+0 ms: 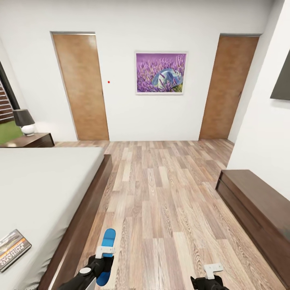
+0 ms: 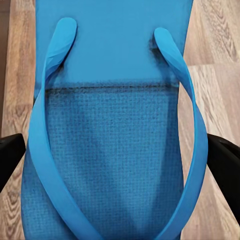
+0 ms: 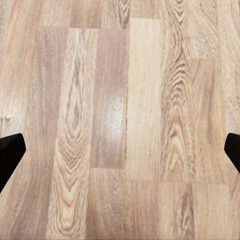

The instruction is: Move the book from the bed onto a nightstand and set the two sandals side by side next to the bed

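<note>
One bright blue sandal (image 1: 108,239) hangs over the wood floor just beside the bed's dark frame, and my left gripper (image 1: 103,264) is shut on it. In the left wrist view the sandal (image 2: 115,75) lies strap-up between the two black fingers (image 2: 10,155), which press its side edges. The book (image 1: 12,249) lies flat on the bed's pale mattress (image 1: 44,185), near its close edge. A nightstand (image 1: 34,140) with a lamp stands at the bed's far side. My right gripper (image 1: 210,278) is open and empty over bare floor (image 3: 120,125).
A long low dark wooden bench (image 1: 257,205) runs along the right wall. Two wooden doors (image 1: 82,86) (image 1: 227,86) are shut in the far wall, with a purple painting (image 1: 161,73) between them. Plank floor stretches between bed and bench.
</note>
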Tool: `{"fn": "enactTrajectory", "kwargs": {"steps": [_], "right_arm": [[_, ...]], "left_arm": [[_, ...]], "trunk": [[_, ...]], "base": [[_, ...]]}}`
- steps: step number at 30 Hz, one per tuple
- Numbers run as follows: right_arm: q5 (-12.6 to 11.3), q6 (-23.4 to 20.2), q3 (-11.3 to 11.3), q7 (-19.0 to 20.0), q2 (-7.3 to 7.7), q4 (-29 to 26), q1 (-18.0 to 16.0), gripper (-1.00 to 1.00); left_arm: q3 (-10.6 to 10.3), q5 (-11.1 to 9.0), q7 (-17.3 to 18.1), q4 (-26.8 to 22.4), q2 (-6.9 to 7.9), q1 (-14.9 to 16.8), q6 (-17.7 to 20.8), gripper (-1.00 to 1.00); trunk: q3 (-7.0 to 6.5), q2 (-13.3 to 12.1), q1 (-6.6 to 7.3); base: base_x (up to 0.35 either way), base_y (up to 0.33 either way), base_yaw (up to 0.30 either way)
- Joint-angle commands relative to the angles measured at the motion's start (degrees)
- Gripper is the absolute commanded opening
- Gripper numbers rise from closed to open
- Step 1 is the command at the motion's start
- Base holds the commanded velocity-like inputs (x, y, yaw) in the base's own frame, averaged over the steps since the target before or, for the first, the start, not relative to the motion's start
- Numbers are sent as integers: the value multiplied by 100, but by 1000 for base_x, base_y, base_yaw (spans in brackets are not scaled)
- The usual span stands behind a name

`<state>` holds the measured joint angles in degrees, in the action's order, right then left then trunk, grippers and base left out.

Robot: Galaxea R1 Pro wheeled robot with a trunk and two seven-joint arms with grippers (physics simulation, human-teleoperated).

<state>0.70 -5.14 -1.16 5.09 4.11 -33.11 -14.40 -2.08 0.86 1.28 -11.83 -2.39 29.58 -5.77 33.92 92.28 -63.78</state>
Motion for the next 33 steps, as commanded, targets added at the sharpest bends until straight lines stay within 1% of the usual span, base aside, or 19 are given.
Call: {"fn": "enactTrajectory", "kwargs": {"steps": [1,9,33], "right_arm": [[8,-33,-12,9,5,-12,-1,100],[16,-31,-25,9,2,-12,-1,100],[40,-34,-34,9,-1,-12,-1,100]], "left_arm": [[-20,11,-5,5,1,4,-23,-100],[-22,18,-5,5,1,4,-24,-100],[-26,20,-5,10,1,4,-21,-100]], "trunk": [[12,3,0],[30,3,0],[32,3,0]], "base": [[75,-48,0],[195,-92,0],[275,-118,0]]}}
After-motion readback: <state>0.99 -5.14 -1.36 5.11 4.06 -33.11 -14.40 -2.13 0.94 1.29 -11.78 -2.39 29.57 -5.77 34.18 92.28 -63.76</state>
